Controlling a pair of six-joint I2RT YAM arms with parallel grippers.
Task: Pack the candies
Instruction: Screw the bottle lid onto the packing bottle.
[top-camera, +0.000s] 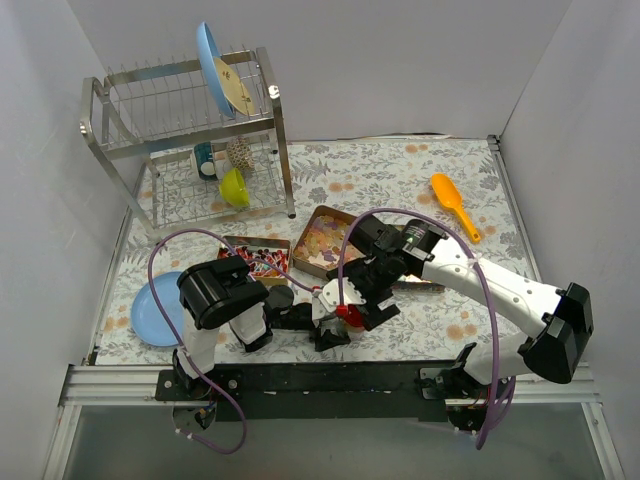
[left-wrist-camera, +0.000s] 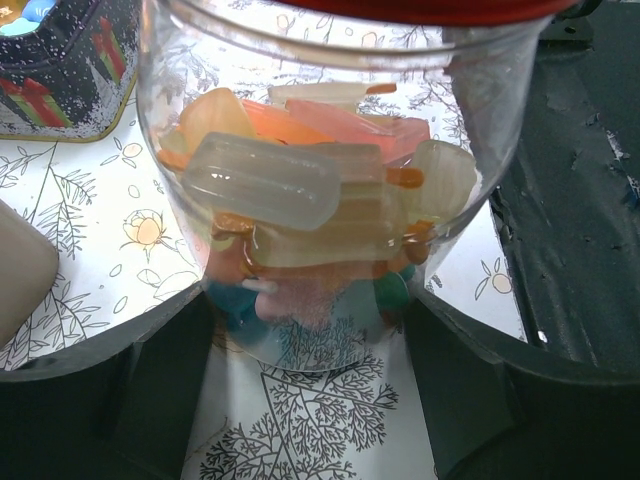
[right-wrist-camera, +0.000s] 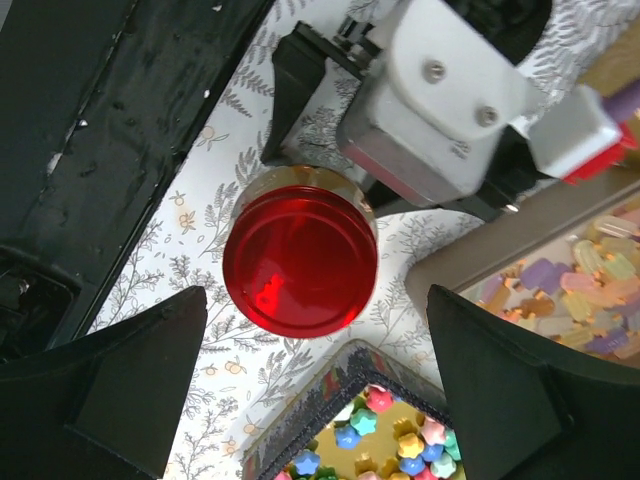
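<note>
The table (top-camera: 400, 170) carries open tins (top-camera: 254, 240), and the work sits at its near edge, between the two arms. My left gripper (left-wrist-camera: 310, 320) is clamped on the jar (left-wrist-camera: 320, 200), one finger on each side of its wall, holding it on the cloth.

The jar stands upright with its long axis vertical and its mouth up. The red lid (right-wrist-camera: 300, 260) sits across that mouth. I cannot tell whether it is threaded down or only resting.

My right gripper (right-wrist-camera: 318, 310) hangs above the jar, pointing down, its fingers spread wide and touching nothing. In its wrist view the lid lies almost centred between the fingers and beyond their tips. I judge the right arm to be the one placed to work the lid, by a straight drop along the jar's axis. The lid is round and has no long axis, so centring should matter more than wrist angle.

Candies (left-wrist-camera: 300, 180) fill much of the jar: pale orange and yellow flat pieces, with something teal lower down. More lie in the tins just beside it, coloured nuggets (right-wrist-camera: 385, 445) and pale pieces (right-wrist-camera: 580, 290).
</note>
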